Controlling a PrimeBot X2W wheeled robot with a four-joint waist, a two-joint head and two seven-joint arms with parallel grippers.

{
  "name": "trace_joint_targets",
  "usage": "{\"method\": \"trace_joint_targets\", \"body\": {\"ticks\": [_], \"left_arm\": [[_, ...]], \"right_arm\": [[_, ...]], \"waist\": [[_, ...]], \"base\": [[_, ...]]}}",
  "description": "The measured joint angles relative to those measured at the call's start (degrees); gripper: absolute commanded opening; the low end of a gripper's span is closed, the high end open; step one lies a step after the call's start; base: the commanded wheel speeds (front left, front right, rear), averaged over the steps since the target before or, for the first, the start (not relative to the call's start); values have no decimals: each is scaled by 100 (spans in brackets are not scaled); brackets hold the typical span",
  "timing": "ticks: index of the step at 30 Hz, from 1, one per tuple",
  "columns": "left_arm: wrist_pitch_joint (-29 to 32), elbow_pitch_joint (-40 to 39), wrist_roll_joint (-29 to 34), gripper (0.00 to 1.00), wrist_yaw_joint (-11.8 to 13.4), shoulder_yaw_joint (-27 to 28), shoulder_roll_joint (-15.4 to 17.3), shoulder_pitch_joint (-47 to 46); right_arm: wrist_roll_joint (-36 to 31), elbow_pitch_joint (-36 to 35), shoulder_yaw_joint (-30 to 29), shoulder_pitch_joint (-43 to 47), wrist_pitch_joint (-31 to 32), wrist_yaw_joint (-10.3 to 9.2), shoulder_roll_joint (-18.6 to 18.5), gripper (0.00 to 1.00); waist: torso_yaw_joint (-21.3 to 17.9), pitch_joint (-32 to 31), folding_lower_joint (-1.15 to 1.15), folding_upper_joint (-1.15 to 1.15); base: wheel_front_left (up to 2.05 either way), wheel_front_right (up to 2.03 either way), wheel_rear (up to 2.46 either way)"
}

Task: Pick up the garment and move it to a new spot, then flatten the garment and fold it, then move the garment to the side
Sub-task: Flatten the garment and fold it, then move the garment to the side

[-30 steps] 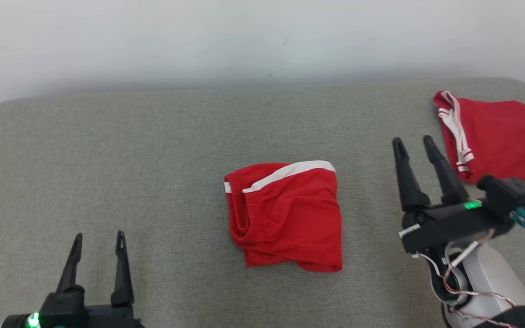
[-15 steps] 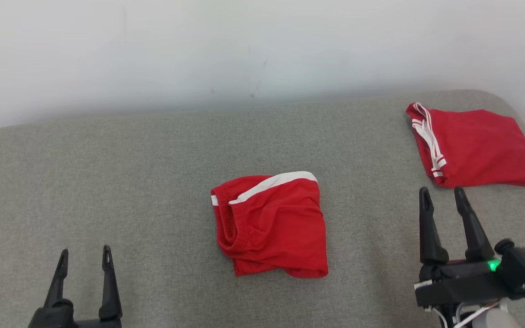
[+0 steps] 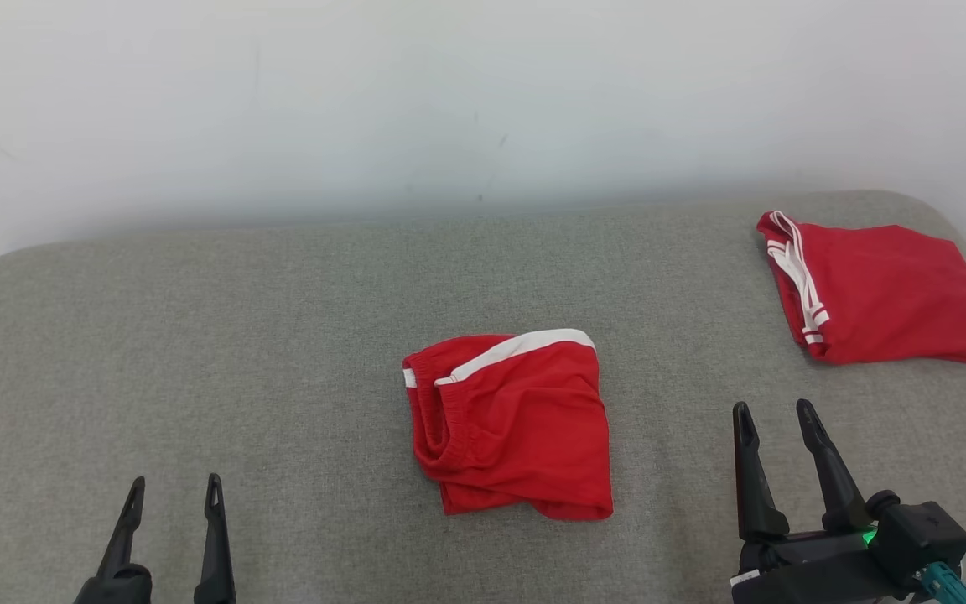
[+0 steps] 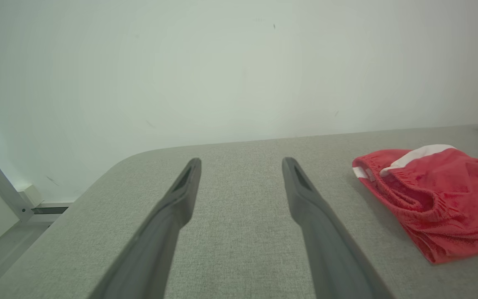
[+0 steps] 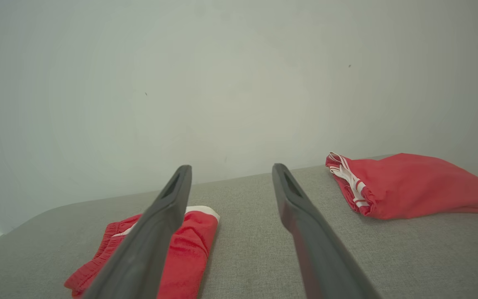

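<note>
A red garment point(image 3: 516, 428) with a white stripe lies folded in a compact bundle at the middle of the grey padded surface point(image 3: 198, 335); it also shows in the left wrist view point(image 4: 442, 195) and the right wrist view point(image 5: 193, 241). A second red garment point(image 3: 885, 294) with white trim lies flat at the far right corner point(image 5: 405, 187). My left gripper point(image 3: 176, 482) stands open at the lower left, well clear of the bundle point(image 4: 242, 160). Low on the right, my right gripper point(image 3: 773, 407) is open and empty, between the two garments point(image 5: 231, 166).
A pale wall rises right behind the surface's far edge. The surface's corners are rounded; its right edge runs just past the second garment, with floor beyond. Bare grey fabric stretches across the whole left half.
The right gripper has drawn back from beside the far-right garment toward the near edge, staying open. The camera has tilted, so the whole picture sits lower. Both garments lie unmoved.
</note>
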Motion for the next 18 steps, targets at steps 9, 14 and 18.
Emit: {"method": "trace_joint_targets", "body": {"ticks": [9, 14, 18], "left_arm": [[73, -33, 43, 100, -42, -130, 73, 15], [124, -86, 43, 100, -7, -151, 111, 26], [175, -144, 42, 100, 16, -151, 129, 32]], "right_arm": [[-130, 76, -12, 12, 0, 0, 44, 100], [-177, 124, -40, 12, 18, 0, 64, 100], [-215, 123, -46, 11, 35, 0, 73, 100]], "waist": [[76, -29, 0, 0], [101, -18, 0, 0], [107, 1, 0, 0]], "base": [[0, 0, 0], [0, 0, 0], [0, 0, 0]]}}
